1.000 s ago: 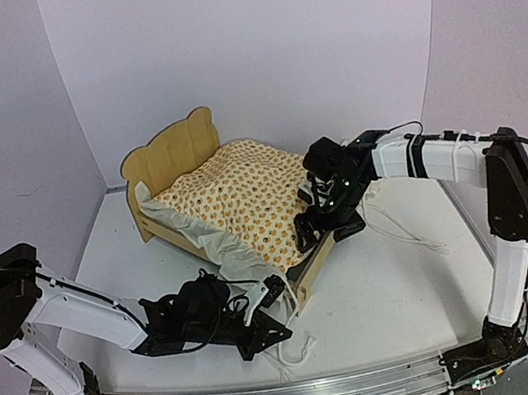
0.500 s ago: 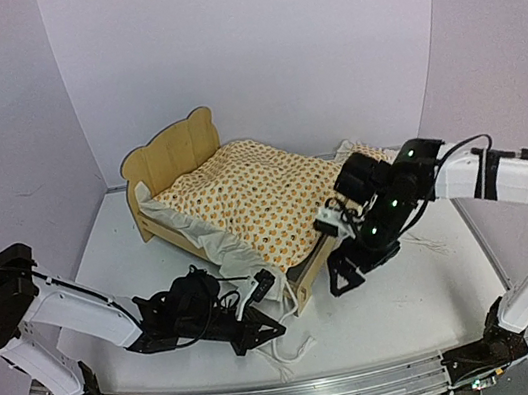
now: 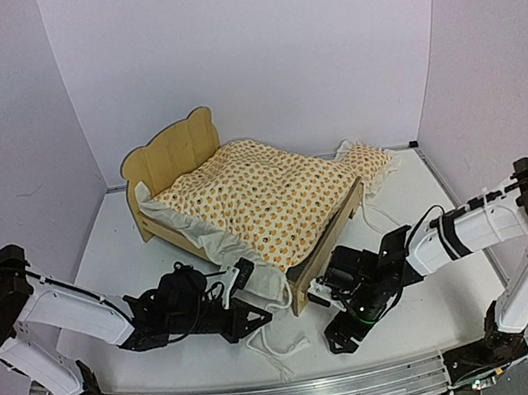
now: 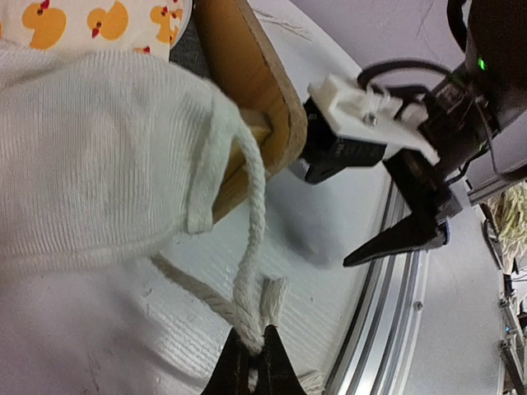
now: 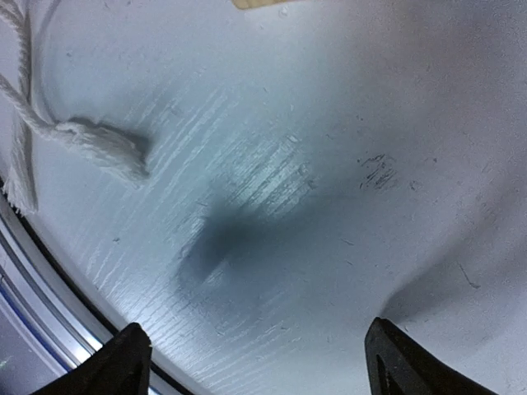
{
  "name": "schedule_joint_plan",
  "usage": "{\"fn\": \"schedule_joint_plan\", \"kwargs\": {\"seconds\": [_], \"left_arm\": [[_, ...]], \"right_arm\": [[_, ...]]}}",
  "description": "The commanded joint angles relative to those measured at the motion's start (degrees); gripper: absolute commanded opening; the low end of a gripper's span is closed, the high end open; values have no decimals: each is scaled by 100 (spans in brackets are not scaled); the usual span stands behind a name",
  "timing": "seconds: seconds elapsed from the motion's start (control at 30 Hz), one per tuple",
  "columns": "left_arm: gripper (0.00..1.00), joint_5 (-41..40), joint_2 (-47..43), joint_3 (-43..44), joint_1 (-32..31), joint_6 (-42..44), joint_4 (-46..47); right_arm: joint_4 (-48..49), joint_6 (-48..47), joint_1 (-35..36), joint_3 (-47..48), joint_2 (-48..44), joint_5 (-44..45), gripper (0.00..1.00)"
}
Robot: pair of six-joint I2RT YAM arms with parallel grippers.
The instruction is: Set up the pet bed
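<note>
the pet bed (image 3: 172, 155) stands upright on the table (image 3: 429, 271), just ahead of both grippers, w/ its footboard (image 3: 331, 243) the part nearest to them. the orange-print bedding (image 3: 264, 197) is spread over the frame from headboard to footboard, and its white ruffle (image 4: 90, 164) is draped over the side nearest the left gripper (image 4: 251, 355).

the left gripper is clenched on a white cord (image 4: 251, 247). the cord runs from the ruffle's corner, just by the footboard's end, down to the fingertips and hangs in a slack curve.

the right gripper (image 5: 254, 333) is held low over bare table, jaws spread wide w/ nothing betw. them. a tasselled cord end (image 5: 99, 148) lies ahead and to its left, untouched. the footboard's end is just beyond it.

the pillow (image 3: 370, 162) lies on the table well beyond the right gripper, just beside the bed's far rail and not on the bedding.

progress, as judged: approx. halfway or a bit more. the frame is placed and the bedding is laid. 3 things appear to be left:
1. the ruffle corner at the footboard is to be pulled square.
2. the loose cords are prob. to be tucked or tied, though how they fasten can't be told.
3. the pillow is to be set at the headboard end, a job for which the free right gripper seems best placed.
</note>
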Motion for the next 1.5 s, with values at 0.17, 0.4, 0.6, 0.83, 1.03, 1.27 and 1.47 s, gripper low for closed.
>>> {"fn": "schedule_joint_plan", "kwargs": {"seconds": [0.17, 0.4, 0.6, 0.83, 1.03, 1.27, 1.47], "left_arm": [[0, 677, -281, 124, 14, -502, 459], [0, 641, -498, 118, 23, -351, 446], [0, 666, -648, -8, 23, -443, 449], [0, 561, -931, -67, 23, -501, 446], [0, 400, -1055, -161, 23, -466, 432], [0, 295, -1204, -181, 31, -392, 360], [0, 294, -1227, -207, 74, -299, 258]], "right_arm": [[1600, -82, 139, 2, -45, -43, 84], [2757, -585, 710, -29, 24, 873, 90], [3486, -519, 1020, -55, 114, 1056, 90], [4451, -120, 1195, -67, 570, 973, 81], [4860, 31, 1260, -165, 731, 963, 72], [4932, 268, 1260, -233, 748, 1039, 24], [4394, 463, 1260, -590, 0, 1094, 0]]}}
